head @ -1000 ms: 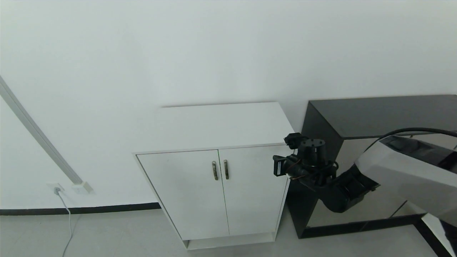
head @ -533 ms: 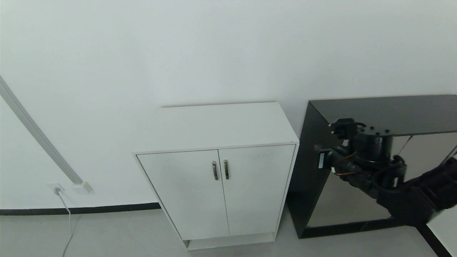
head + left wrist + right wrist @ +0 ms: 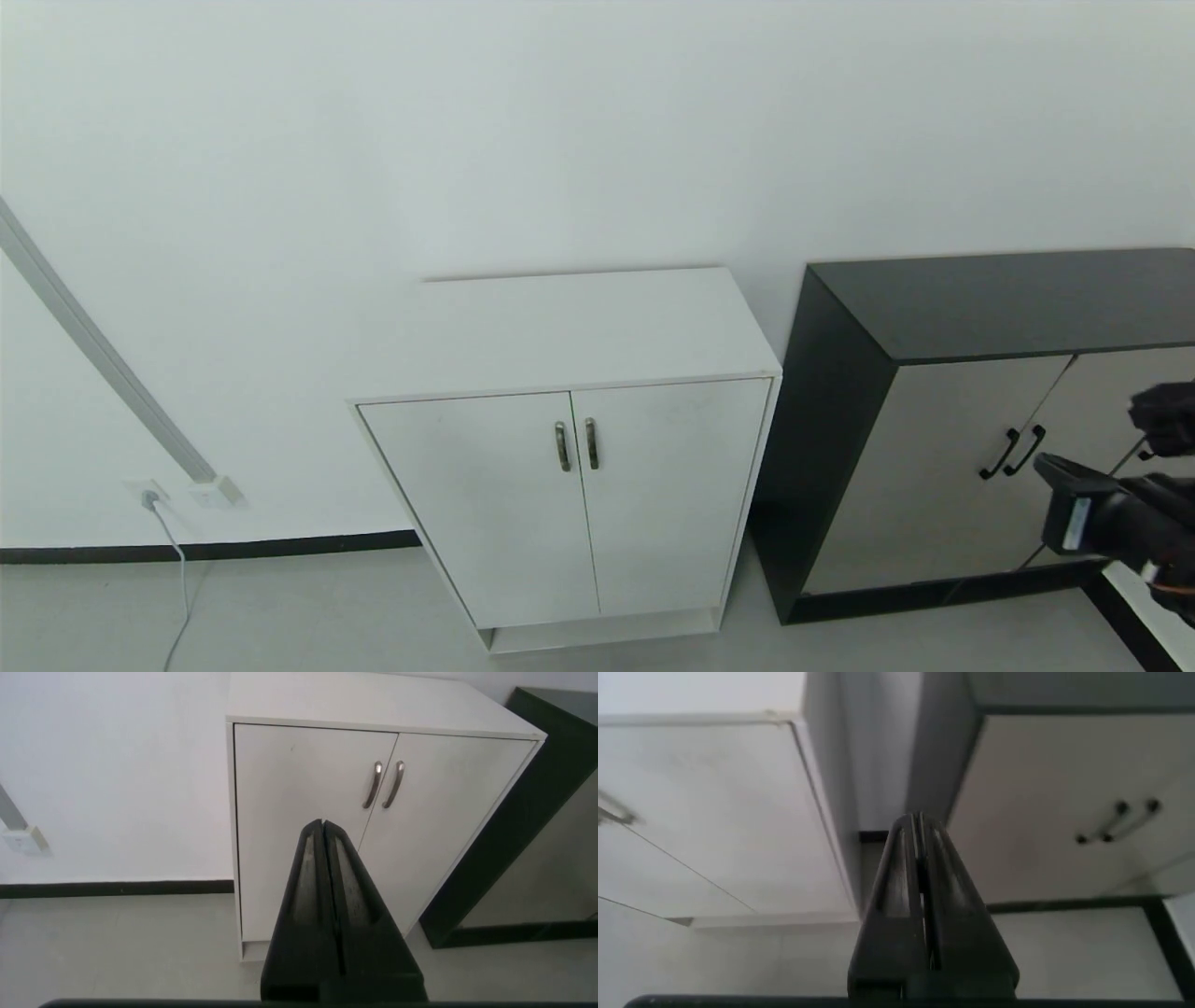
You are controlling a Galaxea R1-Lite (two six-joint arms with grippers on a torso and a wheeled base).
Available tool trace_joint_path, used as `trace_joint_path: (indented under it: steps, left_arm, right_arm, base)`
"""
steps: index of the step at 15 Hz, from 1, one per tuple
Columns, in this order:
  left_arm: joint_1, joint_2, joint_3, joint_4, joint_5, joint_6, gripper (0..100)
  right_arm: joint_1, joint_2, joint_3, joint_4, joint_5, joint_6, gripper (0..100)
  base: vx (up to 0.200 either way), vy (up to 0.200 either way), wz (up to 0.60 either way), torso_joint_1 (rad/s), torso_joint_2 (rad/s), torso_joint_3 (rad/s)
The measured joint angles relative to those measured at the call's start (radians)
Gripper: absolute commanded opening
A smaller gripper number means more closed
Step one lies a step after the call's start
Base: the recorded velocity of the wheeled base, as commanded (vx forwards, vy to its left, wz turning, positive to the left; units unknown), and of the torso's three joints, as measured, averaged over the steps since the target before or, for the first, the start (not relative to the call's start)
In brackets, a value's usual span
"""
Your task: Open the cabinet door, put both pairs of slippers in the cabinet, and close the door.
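Far left, on the wall: a slanted grey conduit [image 3: 103,359] runs down to a socket [image 3: 145,492], and a cable [image 3: 177,569] trails to the floor.

Your left gripper [image 3: 323,835]: fingers pressed together, nothing between them. It is held out in front of the white cabinet, well apart from it, aimed at its front.

White cabinet [image 3: 579,322]: against the wall, centre of the head view. The left door [image 3: 476,504] and right door [image 3: 672,485] are both flush and shut. The two handles [image 3: 561,446] sit side by side at the meeting edge, with neither arm near them.

Just beside it to the right there is a narrow gap, then a black cabinet [image 3: 990,299] with pale doors and dark pulls [image 3: 1013,453], also shut. Not your target.

Your right gripper [image 3: 1060,504]: at the far right edge, in front of the black cabinet's doors, well away from the white one. Its wrist view shows the fingers closed on each other and empty; that camera looks at the gap between the two cabinets.

Progress, as a judgement: the doors are shut and both claws are empty, so you cannot tell whether the slippers lie inside. If they do, the job is finished and your arms are clear. If not, nothing is done: open a door, load two pairs, close
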Motion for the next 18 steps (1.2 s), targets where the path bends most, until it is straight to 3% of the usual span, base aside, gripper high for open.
trace_joint_path:
  steps: [2,4,13,18]
  left_arm:
    - [0.0,0.0,0.0,0.0,0.0,0.0,0]
    - [0.0,0.0,0.0,0.0,0.0,0.0,0]
    - [0.0,0.0,0.0,0.0,0.0,-0.001,0]
    - [0.0,0.0,0.0,0.0,0.0,-0.001,0]
  right_arm:
    - [-0.019,-0.131,0.123,0.012,0.009,-0.002,0]
    - [-0.026,-0.26,0.178,0.109,0.022,0.001,0]
    - [-0.018,-1.005,0.173,0.92,0.267,-0.05,0]
    - [-0.07,-1.184,0.189,0.975,0.313,-0.075,0]
  base:
    - [0.0,0.0,0.0,0.0,0.0,0.0]
    - [0.0,0.0,0.0,0.0,0.0,0.0]
    - [0.0,0.0,0.0,0.0,0.0,0.0]
    - [0.0,0.0,0.0,0.0,0.0,0.0]
